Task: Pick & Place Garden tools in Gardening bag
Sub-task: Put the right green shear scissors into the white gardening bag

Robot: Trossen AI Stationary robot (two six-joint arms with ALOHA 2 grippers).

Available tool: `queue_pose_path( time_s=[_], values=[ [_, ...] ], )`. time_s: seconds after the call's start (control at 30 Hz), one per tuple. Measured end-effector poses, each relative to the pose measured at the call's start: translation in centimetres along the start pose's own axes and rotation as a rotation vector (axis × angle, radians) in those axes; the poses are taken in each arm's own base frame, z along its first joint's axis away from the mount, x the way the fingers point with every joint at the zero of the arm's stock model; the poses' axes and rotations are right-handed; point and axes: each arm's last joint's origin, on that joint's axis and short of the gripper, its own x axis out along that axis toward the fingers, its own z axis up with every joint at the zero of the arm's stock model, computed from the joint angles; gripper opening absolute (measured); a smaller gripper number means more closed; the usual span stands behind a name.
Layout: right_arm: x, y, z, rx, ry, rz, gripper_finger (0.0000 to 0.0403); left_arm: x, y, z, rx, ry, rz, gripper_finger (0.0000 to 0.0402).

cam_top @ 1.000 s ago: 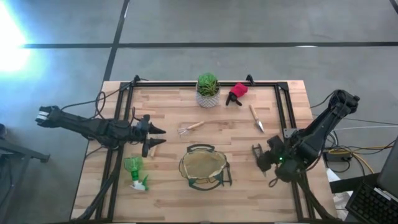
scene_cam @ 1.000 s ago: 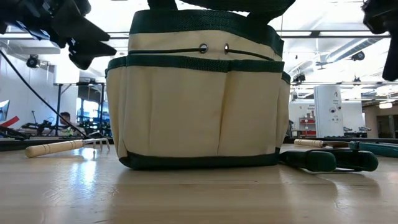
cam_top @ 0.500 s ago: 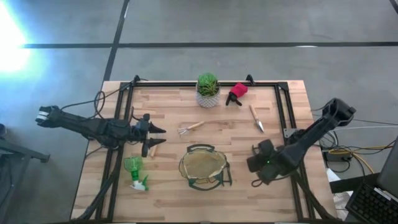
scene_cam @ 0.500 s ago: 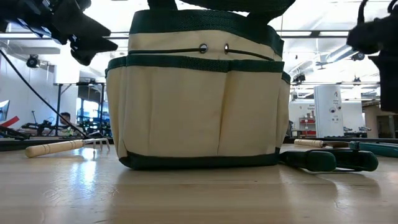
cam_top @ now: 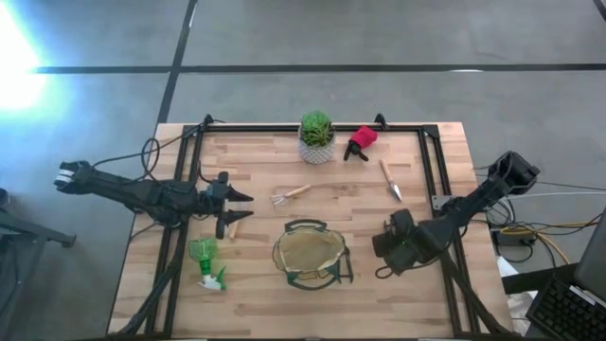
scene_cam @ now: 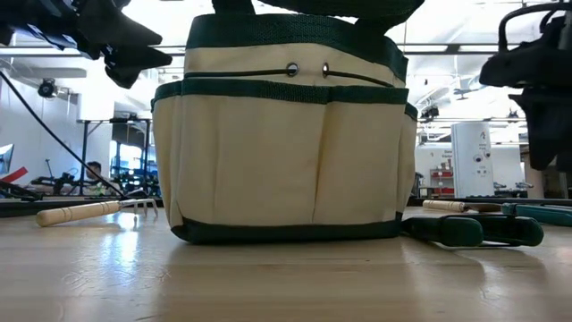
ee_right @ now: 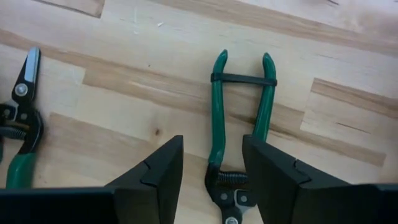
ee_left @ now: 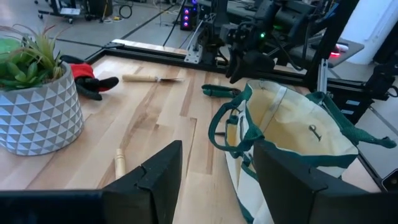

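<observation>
The right hand (ee_right: pixel 211 171) hangs open and empty over green-handled pruners (ee_right: pixel 239 124) lying on the desk (cam_top: pixel 426 284) beside the bag (cam_top: pixel 311 254). The left hand (cam_top: pixel 237 208), open, holds nothing.

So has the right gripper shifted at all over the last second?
Yes. In the high view the right gripper has turned and lowered a little, staying about as far from the gardening bag. Its jaws now stand open over a green-handled pruner on the table.

Second pruner (ee_right: pixel 18 134) cut off at edge; bag (scene_cam: pixel 284 134) top cropped
</observation>
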Motion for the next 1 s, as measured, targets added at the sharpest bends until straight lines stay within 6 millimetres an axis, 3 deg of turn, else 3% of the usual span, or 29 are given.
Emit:
queue_pose_path(
  time_s=[0.37, 1.0],
  values=[
    [0.7, 0.5, 0.8, -0.039, 0.01, 0.024, 0.0136, 0.0, 0.0, 0.0, 0.0, 0.001, 0.0, 0.0199],
    [4.3, -0.8, 0.3, -0.02, 0.069, 0.044, 0.0132, 0.0, 0.0, -0.1, -0.002, 0.002, 0.001, 0.02]
  ],
)
